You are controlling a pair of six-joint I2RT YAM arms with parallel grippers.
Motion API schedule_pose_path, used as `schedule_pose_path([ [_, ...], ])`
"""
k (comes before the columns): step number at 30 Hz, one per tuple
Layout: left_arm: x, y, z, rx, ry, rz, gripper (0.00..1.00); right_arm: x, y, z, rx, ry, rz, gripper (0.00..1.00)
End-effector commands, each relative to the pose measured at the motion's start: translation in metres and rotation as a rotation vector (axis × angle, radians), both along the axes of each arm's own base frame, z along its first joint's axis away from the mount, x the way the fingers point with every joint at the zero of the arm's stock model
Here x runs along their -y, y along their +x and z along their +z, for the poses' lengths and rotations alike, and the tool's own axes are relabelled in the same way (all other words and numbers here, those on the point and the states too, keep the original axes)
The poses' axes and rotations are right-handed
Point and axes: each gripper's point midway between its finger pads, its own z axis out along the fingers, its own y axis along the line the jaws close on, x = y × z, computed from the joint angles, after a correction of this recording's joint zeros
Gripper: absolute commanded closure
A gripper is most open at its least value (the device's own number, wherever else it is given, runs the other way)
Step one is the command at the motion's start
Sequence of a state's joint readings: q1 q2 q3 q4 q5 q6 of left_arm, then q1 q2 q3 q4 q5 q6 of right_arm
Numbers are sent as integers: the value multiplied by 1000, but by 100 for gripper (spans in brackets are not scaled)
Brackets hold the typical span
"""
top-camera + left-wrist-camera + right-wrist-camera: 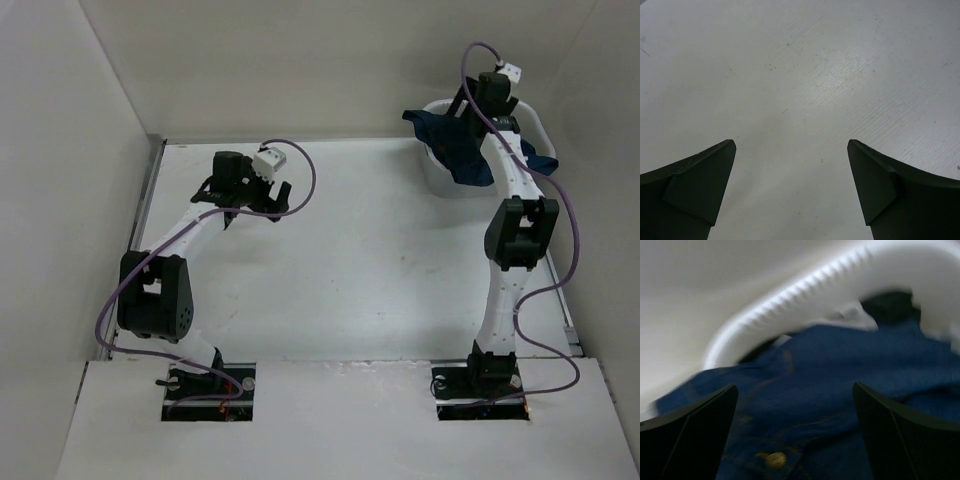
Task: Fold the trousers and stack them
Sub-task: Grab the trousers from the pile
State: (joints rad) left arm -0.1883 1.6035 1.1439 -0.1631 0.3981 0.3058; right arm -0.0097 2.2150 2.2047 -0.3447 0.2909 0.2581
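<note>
The dark navy-blue jeans [462, 160] lie bunched in and over the rim of a white basket [540, 125] at the table's far right. In the right wrist view the blue denim [840, 370] with a brass button fills the space below the fingers. My right gripper [795, 405] is open, hovering just above the jeans inside the basket; in the top view [478, 120] it is partly hidden by its wrist. My left gripper [791, 150] is open and empty over the bare white table, left of centre in the top view [235, 205].
The basket's white ribbed rim [805, 287] curves close behind the right gripper. A darker garment [890, 305] shows under the rim. White walls enclose the table on the left, back and right.
</note>
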Motion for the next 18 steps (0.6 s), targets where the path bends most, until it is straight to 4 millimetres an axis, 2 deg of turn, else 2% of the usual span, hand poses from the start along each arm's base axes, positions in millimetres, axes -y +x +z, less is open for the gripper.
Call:
schedule_pose_path([
  [1,3,9,16,16,-39,-6,0,35,-8,-23,7,276,-222,0],
  [6,0,8,-2,-56,-9,-1,0,31,11,-69,-16,388,-230,0],
  [9,-5,9,-10,-88,12,6,0,32,13,-86,-29,435,-253,0],
  [10,-6,9,-10,-95,16,9,0,30,14,-90,-35,451,-246,7],
  [11,-8,9,-10,-98,19,13,0,28,15,-94,-40,470,-235,23],
  [13,-10,10,-9,-100,24,21,0,25,16,-96,-42,503,-212,60],
  [15,-14,11,-7,-90,30,28,4,24,16,-92,-28,531,-189,87],
  [16,-17,12,-7,-85,39,33,7,23,16,-82,-7,540,-172,95],
  [18,-25,15,-5,-67,59,56,10,18,13,-48,60,517,-131,100],
])
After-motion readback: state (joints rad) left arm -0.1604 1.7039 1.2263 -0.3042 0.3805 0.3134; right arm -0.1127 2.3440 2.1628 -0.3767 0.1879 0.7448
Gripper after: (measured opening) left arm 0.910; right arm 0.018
